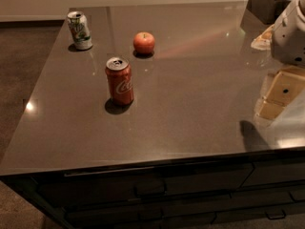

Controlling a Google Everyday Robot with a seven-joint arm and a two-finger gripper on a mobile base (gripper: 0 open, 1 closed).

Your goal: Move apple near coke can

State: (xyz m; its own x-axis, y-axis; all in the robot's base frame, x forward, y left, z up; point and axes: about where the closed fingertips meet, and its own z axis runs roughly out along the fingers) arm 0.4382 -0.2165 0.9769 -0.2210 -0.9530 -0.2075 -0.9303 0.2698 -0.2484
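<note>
1. A cylindrical red coke can (119, 81) with a silver top is stood upright on the glossy dark bench (190, 123).
2. The round, smooth apple (144, 43) is seated beyond it, near but apart.
3. The white tool (290, 32) is at the right edge; it is open and empty.
4. A white-and-green can (79, 30) is stood at the far left corner.

arm (289, 30): far right, upper | gripper (281, 94): far right, just below arm
</note>
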